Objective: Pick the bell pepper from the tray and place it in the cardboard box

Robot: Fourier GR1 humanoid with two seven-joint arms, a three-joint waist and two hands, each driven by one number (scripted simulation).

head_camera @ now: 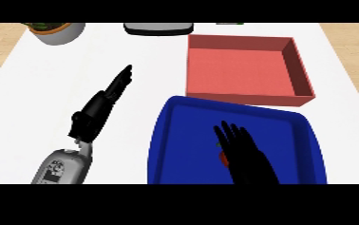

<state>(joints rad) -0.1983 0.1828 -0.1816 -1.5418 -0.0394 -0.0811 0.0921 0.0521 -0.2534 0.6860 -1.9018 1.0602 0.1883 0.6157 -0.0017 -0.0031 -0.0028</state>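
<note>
**Right hand parked right over the pepper**

Right hand (247, 158) was the closest thing to the camera, coming up from the lower edge at lower center-right of the frame, fingers straight and pointing toward the top, so open and holding nothing. It sat over the blue tray (184, 138), and the bell pepper (223, 158) was basically underneath it: only a sliver of red with a speck of green poked out along the hand's left edge, about level with the palm. So the pepper lay directly below and a touch left of the hand, inside the tray, in its lower middle part.

Can't really say which way the pepper's long axis ran, too much was hidden. What showed looked red and glossy with a green stem bit at the top.

Left hand (101, 107) was over at middle left above the white tabletop (147, 67), fingers straight, empty, well apart from the tray. Right hand was clearly the nearer one.

Cardboard box (242, 67) was reddish, open, just above the tray in the upper right, nearly touching its far rim. My guess: curl down, then a short lift toward the top.
</note>
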